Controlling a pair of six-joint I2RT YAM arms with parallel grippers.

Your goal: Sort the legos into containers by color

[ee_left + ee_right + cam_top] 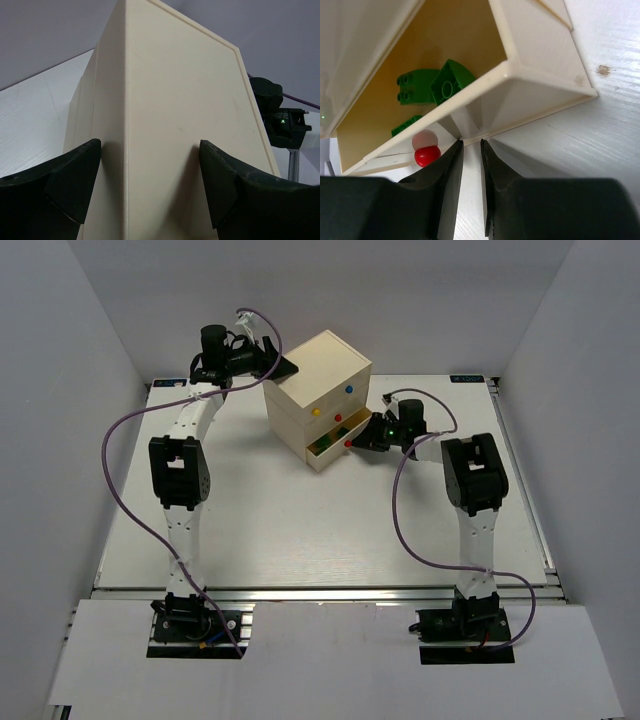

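Fingers [451, 175] of the right gripper [471, 145] stand almost together with a narrow slot between them, pinching nothing, their tips just short of the front panel of the open bottom drawer [520, 70]. The red knob [427, 155] lies just beside the tips, off to their left in the wrist view, so any new hold on it would probably call for a small sideways shift, not a reach forward. The drawer's sliding axis runs from the chest [318, 390] toward the near right corner of the bench [280, 530], roughly in line with the right arm, which is the nearer one to the drawer front. The left gripper [150, 145] is at the opposite, far side of the chest, its fingers spread wide to either side of a level top edge; whether they touch the walls cannot be told. The chest stands near the middle of the bench's far edge. The legos [427, 87] seen here are green, studded bricks, one with a curved back, lying loosely together inside the open drawer.
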